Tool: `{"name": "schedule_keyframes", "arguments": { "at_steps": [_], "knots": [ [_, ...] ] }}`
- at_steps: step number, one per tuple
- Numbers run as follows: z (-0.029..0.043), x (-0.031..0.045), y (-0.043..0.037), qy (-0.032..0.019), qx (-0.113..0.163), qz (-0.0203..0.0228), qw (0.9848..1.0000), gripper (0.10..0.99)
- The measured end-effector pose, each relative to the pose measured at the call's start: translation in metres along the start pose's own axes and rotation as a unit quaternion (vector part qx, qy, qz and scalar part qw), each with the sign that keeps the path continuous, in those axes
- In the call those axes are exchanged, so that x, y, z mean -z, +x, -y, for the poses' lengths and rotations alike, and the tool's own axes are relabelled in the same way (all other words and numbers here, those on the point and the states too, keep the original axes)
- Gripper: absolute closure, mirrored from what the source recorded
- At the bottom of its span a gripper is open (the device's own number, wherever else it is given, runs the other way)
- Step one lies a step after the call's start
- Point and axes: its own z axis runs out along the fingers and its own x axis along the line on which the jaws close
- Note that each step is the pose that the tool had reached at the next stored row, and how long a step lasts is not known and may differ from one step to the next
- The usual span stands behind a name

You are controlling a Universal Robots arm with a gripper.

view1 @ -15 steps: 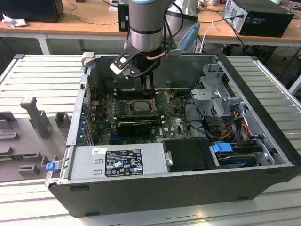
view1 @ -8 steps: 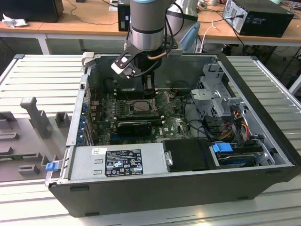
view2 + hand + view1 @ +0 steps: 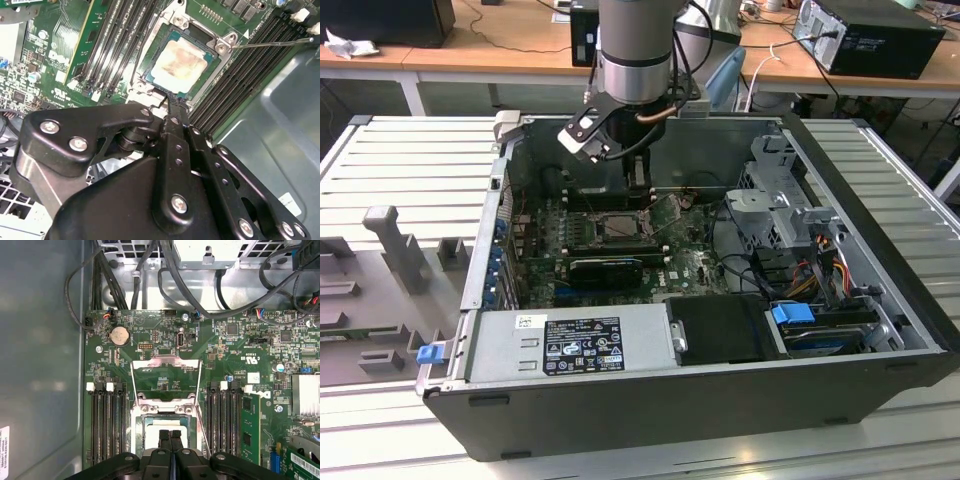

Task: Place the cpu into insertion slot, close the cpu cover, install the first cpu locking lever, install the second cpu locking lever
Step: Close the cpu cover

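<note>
In the exterior view, from its left to its right: grey fixture blocks (image 3: 390,240), at least 3, stand on the slatted table (image 3: 410,150). Next is 1 open PC case (image 3: 480,260) w/ 1 blue latch (image 3: 428,352) at its corner. The PSU (image 3: 570,345) carries 2 stickers, 1 white and 1 black; I can't make out the print. My end effector (image 3: 170,434) hangs over the mobo mid-case. Toward that view's right are 1 drive cage (image 3: 780,200) and 1 blue tab (image 3: 793,313).

In both wrist views my fingers are pressed together, no gap, nothing gripped, w/ the tips just over the edge of the insertion slot (image 3: 145,74). 1 cpu (image 3: 177,62) sits flat in that slot, a tan smear on its face. 1 cpu cover (image 3: 165,362) is swung open, clear of the cpu. There are 2 banks of memory slots (image 3: 107,425), 1 each side of the slot. 1 thin wire lever (image 3: 270,42) is raised in the second wrist view. The first wrist view has 1 coin cell (image 3: 119,335) and 2 white stickers, on the case wall (image 3: 4,440) and on the board (image 3: 253,377).
</note>
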Motion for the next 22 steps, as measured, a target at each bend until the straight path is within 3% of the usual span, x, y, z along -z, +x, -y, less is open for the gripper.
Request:
{"name": "schedule_keyframes", "arguments": {
  "at_steps": [4,9,13,22],
  "knots": [
    [-0.0006,0.0039,0.0003,-0.0001,0.0,-0.0001,1.0,0.98],
    [-0.0092,0.0036,0.0008,0.0001,0.0,0.0001,1.0,0.98],
    [-0.0107,0.0074,0.0013,0.0001,0.0,0.0,1.0,0.98],
    [-0.0188,0.0071,0.0017,0.0,0.0,0.0,1.0,0.98]
  ]
}}
